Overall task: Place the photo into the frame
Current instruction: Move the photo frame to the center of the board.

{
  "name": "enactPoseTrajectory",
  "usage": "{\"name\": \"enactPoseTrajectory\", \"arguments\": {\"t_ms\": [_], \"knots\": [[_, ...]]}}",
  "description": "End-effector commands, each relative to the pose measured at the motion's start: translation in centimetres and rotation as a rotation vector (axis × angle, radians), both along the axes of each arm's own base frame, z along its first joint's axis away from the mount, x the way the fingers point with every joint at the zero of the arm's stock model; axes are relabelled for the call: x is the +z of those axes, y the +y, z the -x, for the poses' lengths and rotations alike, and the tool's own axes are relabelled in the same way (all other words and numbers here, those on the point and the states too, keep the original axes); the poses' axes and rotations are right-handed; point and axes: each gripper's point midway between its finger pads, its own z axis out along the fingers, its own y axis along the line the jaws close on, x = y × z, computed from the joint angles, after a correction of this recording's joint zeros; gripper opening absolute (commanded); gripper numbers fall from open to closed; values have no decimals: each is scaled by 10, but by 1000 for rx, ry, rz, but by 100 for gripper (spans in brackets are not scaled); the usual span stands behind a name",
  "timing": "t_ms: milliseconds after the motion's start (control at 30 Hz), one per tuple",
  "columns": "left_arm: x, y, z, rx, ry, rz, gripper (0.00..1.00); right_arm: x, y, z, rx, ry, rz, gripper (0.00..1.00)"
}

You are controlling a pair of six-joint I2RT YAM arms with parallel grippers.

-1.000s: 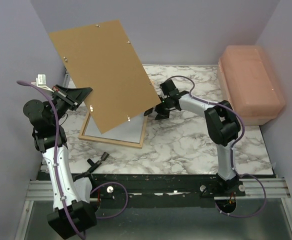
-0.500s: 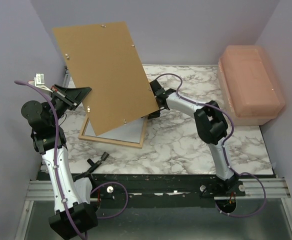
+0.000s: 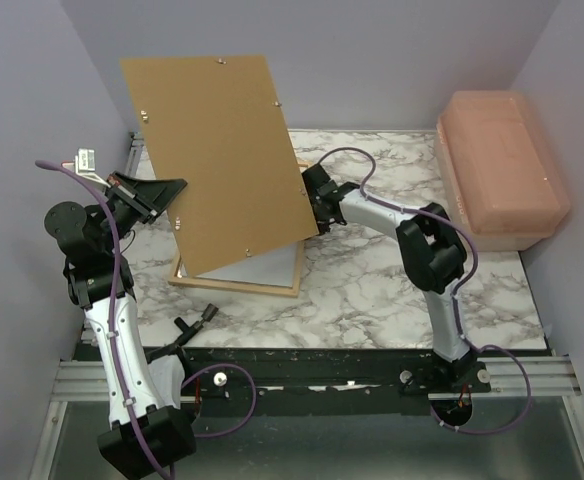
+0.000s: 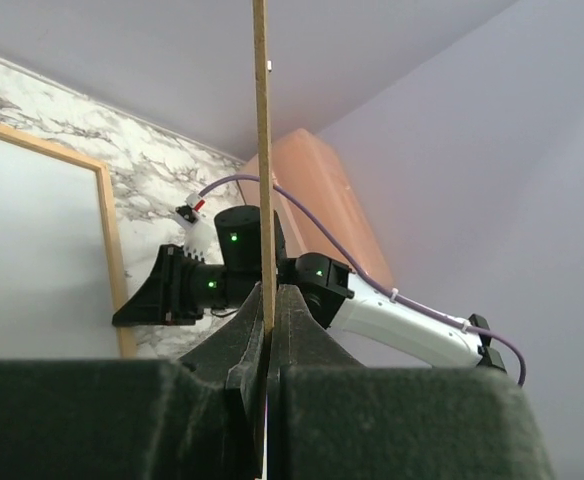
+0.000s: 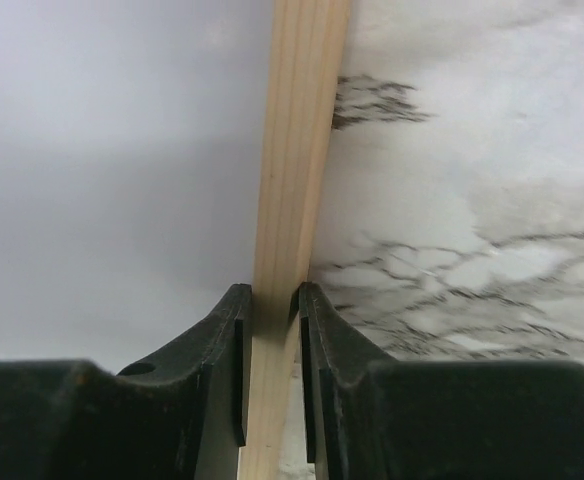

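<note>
Frame [image 3: 234, 287] lies flat on the marble surface [image 3: 392, 290], white photo [image 3: 260, 266] inside, half hidden beneath the tilted brown backing board [image 3: 222, 160]; a pink box [image 3: 502, 165] sits well apart. Left gripper [image 4: 265, 320], raised, pinches the board's edge in its jaws; right gripper [image 5: 270, 300], low, pinches the frame's right rail.

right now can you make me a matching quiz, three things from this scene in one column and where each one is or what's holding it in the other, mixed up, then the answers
Things
1. brown board
2. wooden frame
3. pink box

Places
a. at the far right side of the table, nothing touching it
b. held up off the table, tilted, edge clamped in the left hand
c. lying on the table, right rail between the fingers of the right hand

Pairs: 1-b, 2-c, 3-a
</note>
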Motion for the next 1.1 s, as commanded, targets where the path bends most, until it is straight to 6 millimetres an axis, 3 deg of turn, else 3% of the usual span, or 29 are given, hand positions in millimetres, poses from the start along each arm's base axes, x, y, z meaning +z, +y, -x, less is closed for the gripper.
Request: {"name": "enactPoseTrajectory", "arguments": {"t_ms": [0, 233, 533, 667, 1067], "knots": [[7, -6, 10, -22, -57, -43, 0, -45, -92, 33, -56, 132, 274, 12], [5, -6, 7, -35, -42, -31, 0, -24, -132, 38, -90, 119, 276, 9], [-16, -4, -1, -30, 47, -15, 0, -18, -178, 64, -40, 126, 384, 1], [-23, -10, -4, -47, 86, -38, 0, -17, -192, 75, -9, 137, 364, 0], [-45, -35, -19, -119, 196, -75, 0, -1, -213, 73, 85, 66, 420, 0]]}}
